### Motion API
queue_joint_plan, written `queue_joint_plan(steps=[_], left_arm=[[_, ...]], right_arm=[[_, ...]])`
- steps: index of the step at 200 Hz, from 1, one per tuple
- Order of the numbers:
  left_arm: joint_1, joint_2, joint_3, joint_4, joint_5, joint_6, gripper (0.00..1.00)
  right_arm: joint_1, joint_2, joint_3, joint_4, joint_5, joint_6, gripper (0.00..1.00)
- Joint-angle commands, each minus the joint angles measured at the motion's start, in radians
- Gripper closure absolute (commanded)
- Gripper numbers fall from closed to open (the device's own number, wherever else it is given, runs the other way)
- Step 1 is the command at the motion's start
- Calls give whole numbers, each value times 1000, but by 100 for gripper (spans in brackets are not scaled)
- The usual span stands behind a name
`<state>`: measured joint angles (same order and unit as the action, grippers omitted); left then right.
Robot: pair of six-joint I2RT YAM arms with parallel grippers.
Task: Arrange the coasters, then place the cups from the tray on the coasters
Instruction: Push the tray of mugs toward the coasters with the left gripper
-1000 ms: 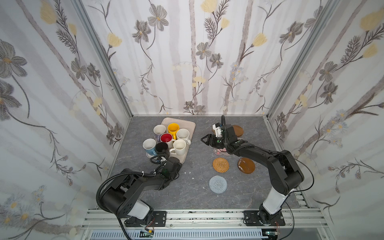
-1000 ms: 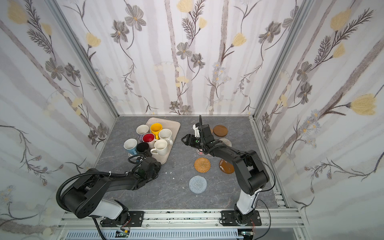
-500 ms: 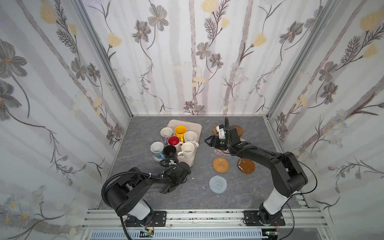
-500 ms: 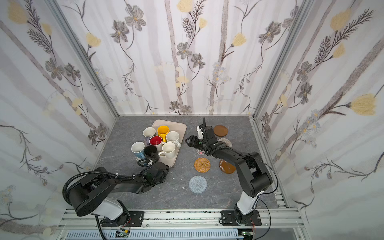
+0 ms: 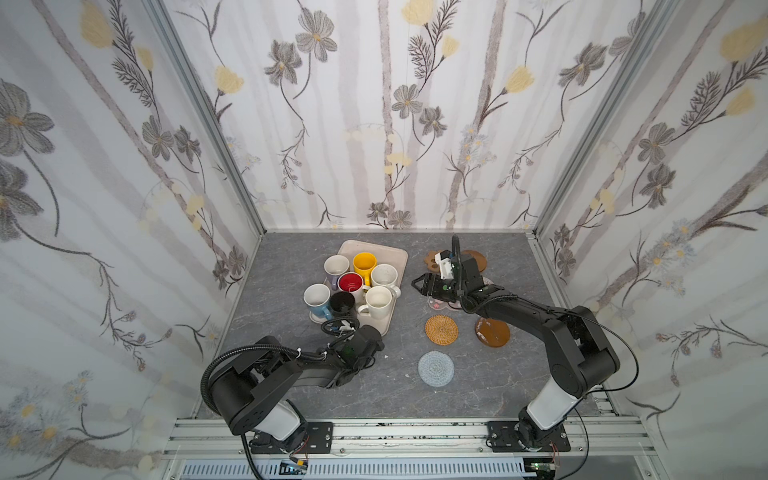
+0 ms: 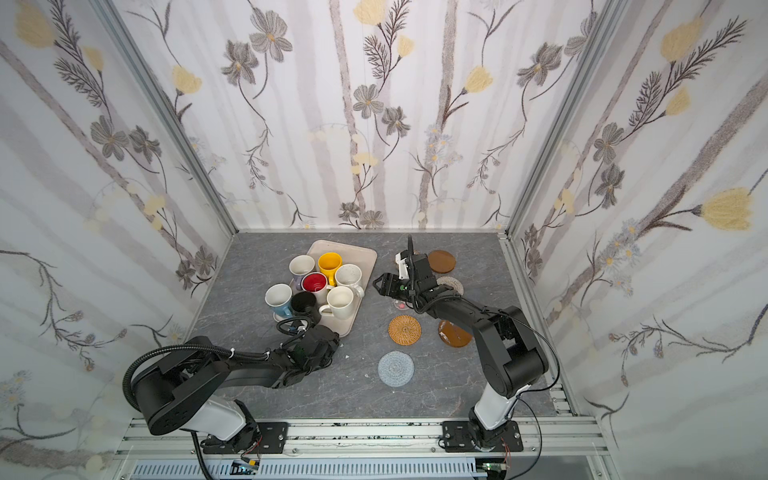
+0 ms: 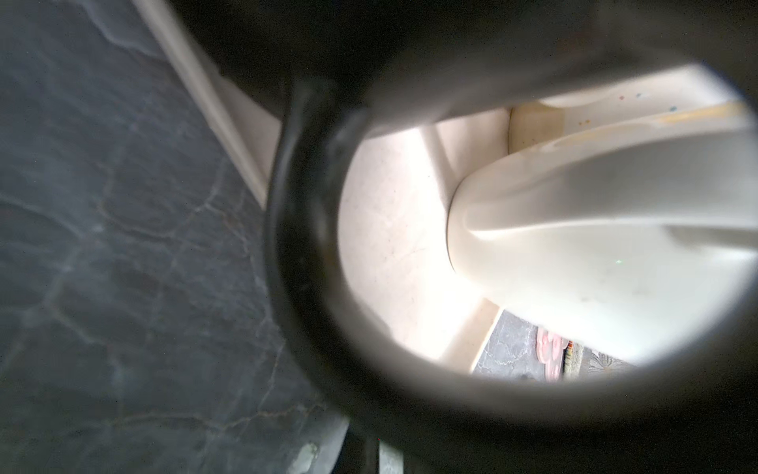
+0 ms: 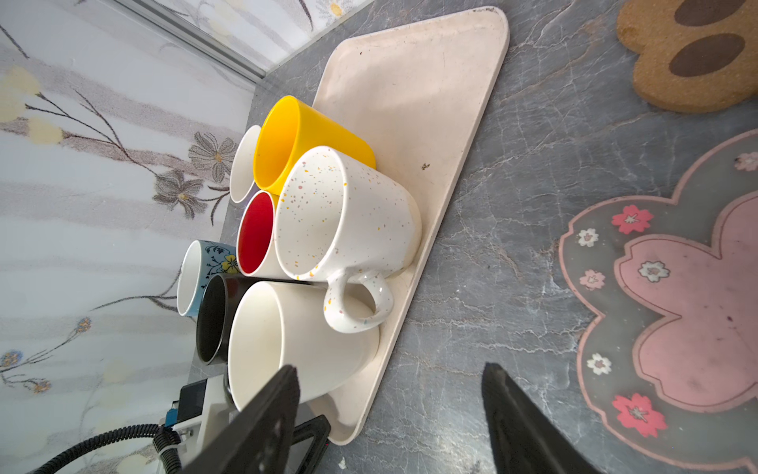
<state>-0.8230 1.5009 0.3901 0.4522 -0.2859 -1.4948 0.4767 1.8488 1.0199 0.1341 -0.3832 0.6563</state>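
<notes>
Cup-placing step, I think: closed left hand point(image 5: 351, 332) at beige rectangular tray's point(image 5: 390, 253) edge; open right hand point(image 5: 417, 285) must next reach a mug on the tray.

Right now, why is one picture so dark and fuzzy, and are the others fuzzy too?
Left wrist view: a dark ring sits too close to the lens, so it blurs, and the cream mug and tray behind it glow washed-out. Right wrist view: sharp, the dots on the speckled mug show. Both top views: clear, evenly lit, walls lean outward.
</notes>
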Motion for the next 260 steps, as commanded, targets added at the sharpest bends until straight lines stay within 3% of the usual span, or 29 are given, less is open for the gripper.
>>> queue_joint_plan(steps=[1,48,115,155,186,210,236,260], left_arm=[[-10,-16,2,21,75,77,92],[-11,-45,-5,13,68,85,72],[-15,-110,4,-18,68,117,71],[-15,-178,10,-21,105,215,57],[-15,-238,22,-34,161,331,53],[-14,-341,49,-106,173,424,46],[-15,-421,110,-252,136,562,26],[-8,-497,145,-336,142,647,0]], right_arm=[[0,-10,-1,17,18,-15,28],[0,-16,2,4,27,-20,26],[1,-32,12,-50,51,-75,27],[19,-36,48,-141,124,-161,29],[48,-30,80,-213,191,-239,31],[79,-13,120,-275,232,-302,32],[111,14,173,-346,267,-357,31],[128,49,215,-393,280,-395,30]])
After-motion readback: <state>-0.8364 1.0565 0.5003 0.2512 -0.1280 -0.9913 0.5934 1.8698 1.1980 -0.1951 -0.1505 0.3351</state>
